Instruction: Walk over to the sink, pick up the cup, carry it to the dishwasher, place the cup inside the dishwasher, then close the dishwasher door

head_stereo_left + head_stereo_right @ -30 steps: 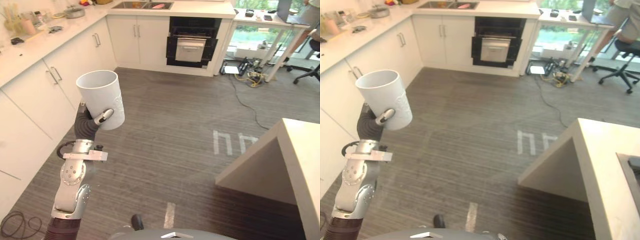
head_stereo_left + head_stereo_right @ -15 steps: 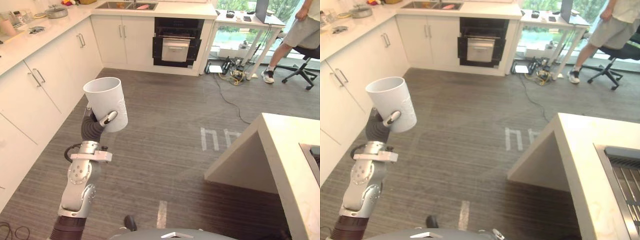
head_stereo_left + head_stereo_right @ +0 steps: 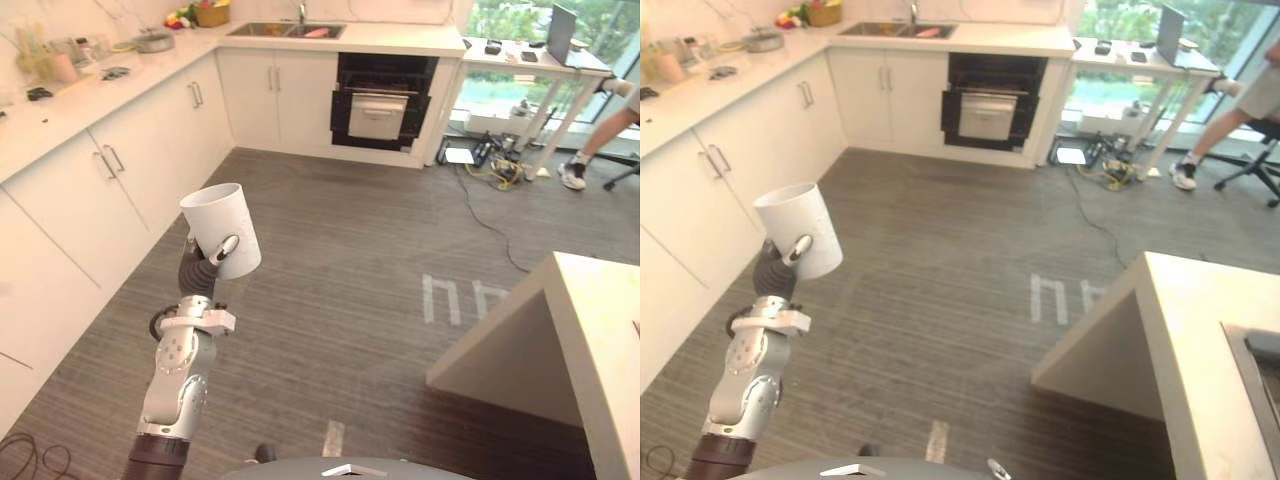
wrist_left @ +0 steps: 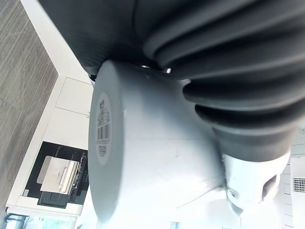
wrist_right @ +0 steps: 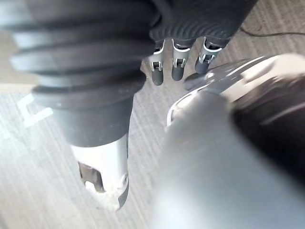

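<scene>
A white cup [image 3: 220, 228] stands upright in the air over the grey floor, with my left hand [image 3: 226, 246] shut on it; the thumb lies across its side. In the left wrist view the cup [image 4: 147, 157] shows its labelled base. Far ahead, the dark dishwasher [image 3: 383, 98] is set into the white cabinets, with a pale panel in its opening. The sink [image 3: 288, 30] lies in the countertop to its left. My right hand [image 5: 174, 64] hangs above the floor with relaxed, straight fingers and holds nothing.
White cabinets [image 3: 95, 165] under a cluttered countertop run along the left. A pale island counter [image 3: 585, 330] juts in at the right. Beyond the dishwasher stand a desk [image 3: 525, 55] and floor cables [image 3: 500, 168]. A person's leg [image 3: 605, 125] shows at the far right.
The whole view has shifted as I walk; the sink and dishwasher sit differently in it. The cup stays upright in my left hand. The person has moved toward the right edge.
</scene>
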